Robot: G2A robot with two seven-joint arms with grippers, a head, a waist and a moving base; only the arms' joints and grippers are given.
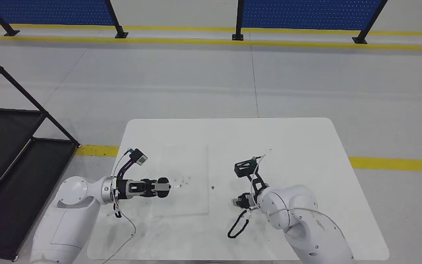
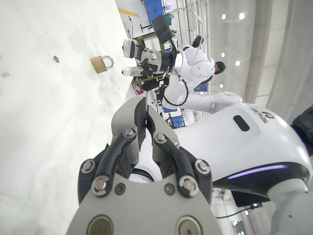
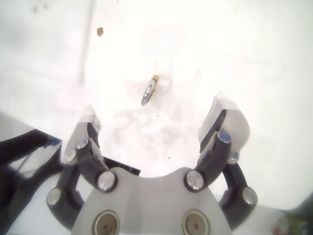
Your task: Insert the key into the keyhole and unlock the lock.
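A small brass padlock (image 2: 99,64) with a silver shackle stands upright on the white table (image 1: 297,145). In the right wrist view the padlock (image 3: 149,90) is seen edge-on, shackle end toward the camera. My right gripper (image 3: 156,106) hangs open just short of it, fingers spread wide to either side. From the left wrist view the right gripper (image 2: 126,61) faces the shackle with a small gap. My left gripper (image 2: 144,103) is shut, a thin metal sliver, apparently the key, sticking out between its pads. It (image 1: 173,187) hovers left of the table's middle, apart from the lock.
A faint clear sheet (image 1: 184,178) covers the table's middle-left. A small brown speck (image 3: 99,31) lies on the table beyond the padlock. A black rack (image 1: 26,152) stands off the table's left side. The table's front edge runs close under both arms.
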